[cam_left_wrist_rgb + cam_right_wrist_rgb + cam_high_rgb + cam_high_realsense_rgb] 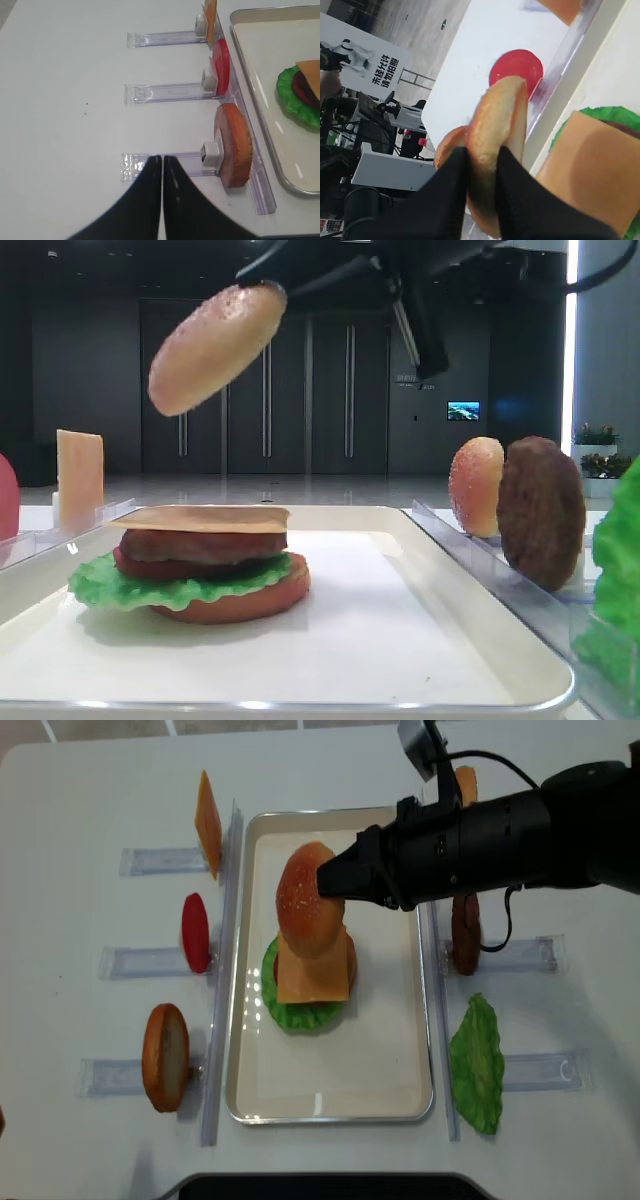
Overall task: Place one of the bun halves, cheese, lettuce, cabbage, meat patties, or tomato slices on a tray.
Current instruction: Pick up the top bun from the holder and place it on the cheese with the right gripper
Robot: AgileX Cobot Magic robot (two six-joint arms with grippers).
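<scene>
A: The right gripper is clamped on the edge of the top bun, which hangs tilted in the air above the stack on the tray, clear of the cheese that tops it.

B: And what makes up the stack?

A: From the low front view, a reddish bottom bun, then lettuce, a dark patty and the square cheese slice on top. It sits left of the tray's middle in that view.

B: Where is the left gripper?

A: Near the table's left edge, fingers pressed together on nothing, off to the left of the clear holder that carries a spare bun. It touches neither the bun nor the tray.

B: What else stands along the sides?

A: On the left of the tray in the overhead view, upright in clear holders: a second cheese slice at the far end, a tomato slice in the middle, the spare bun nearest. On the right: a patty on edge beside the tray rim and a loose lettuce leaf nearer, with another bun standing just behind that patty in the front view.
</scene>
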